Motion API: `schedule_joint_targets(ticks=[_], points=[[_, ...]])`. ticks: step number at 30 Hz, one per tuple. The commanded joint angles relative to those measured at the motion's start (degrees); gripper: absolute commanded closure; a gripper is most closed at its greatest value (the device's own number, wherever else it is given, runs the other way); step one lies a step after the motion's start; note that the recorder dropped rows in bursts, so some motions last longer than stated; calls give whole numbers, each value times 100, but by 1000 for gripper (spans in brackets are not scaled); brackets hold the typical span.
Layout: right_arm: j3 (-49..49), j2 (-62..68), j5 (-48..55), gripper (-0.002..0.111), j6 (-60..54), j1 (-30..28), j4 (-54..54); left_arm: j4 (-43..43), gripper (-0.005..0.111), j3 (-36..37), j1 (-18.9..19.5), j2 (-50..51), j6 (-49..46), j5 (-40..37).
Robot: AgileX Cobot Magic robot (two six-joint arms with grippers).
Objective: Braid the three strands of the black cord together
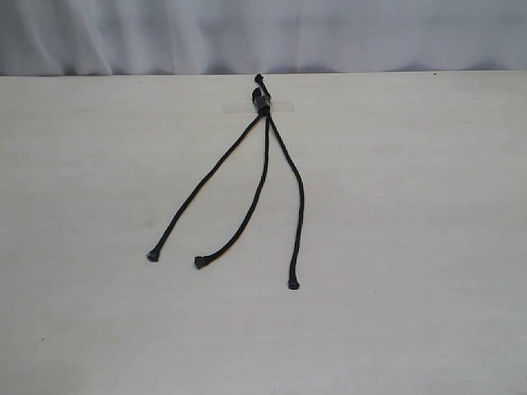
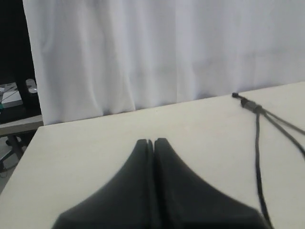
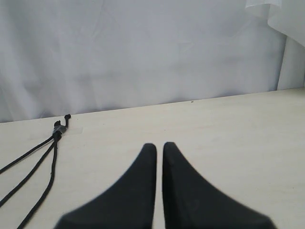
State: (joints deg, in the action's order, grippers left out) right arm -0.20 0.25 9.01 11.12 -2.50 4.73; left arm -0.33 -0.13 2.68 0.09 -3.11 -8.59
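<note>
The black cord lies flat on the pale table, its knotted end with a small clip (image 1: pixel 262 103) under a strip of clear tape near the far edge. From there the three strands fan out unbraided toward the front: left strand (image 1: pixel 206 185), middle strand (image 1: pixel 251 206), right strand (image 1: pixel 298 197), each ending in a knobby tip. Neither gripper shows in the exterior view. My left gripper (image 2: pixel 154 140) is shut and empty, with the knot (image 2: pixel 248 103) well off to its side. Fingers nearly touching, my right gripper (image 3: pixel 159 145) holds nothing; the knot (image 3: pixel 58 130) lies far to its side.
A white curtain (image 1: pixel 263 33) hangs just behind the table's far edge. In the left wrist view, a dark area with another desk (image 2: pixel 14 119) lies beyond the table's side edge.
</note>
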Motion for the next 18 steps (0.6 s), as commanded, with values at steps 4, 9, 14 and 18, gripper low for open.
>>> schedule_joint_targets(ticks=[4, 9, 14, 18], points=[[20, -25, -1322, 104, 61, -7, 1, -2455, 107, 13, 27, -9, 42, 1673], [20, -25, -2853, 104, 1122, -7, -566, -2627, 107, 10, 27, -9, 248, 2875], [-55, -25, -3689, 104, 889, -7, -59, -2013, 107, -385, 27, -9, 355, 3185], [-658, 493, -2341, 104, 847, -7, 46, -1899, 107, -636, 27, 91, 355, 2809]])
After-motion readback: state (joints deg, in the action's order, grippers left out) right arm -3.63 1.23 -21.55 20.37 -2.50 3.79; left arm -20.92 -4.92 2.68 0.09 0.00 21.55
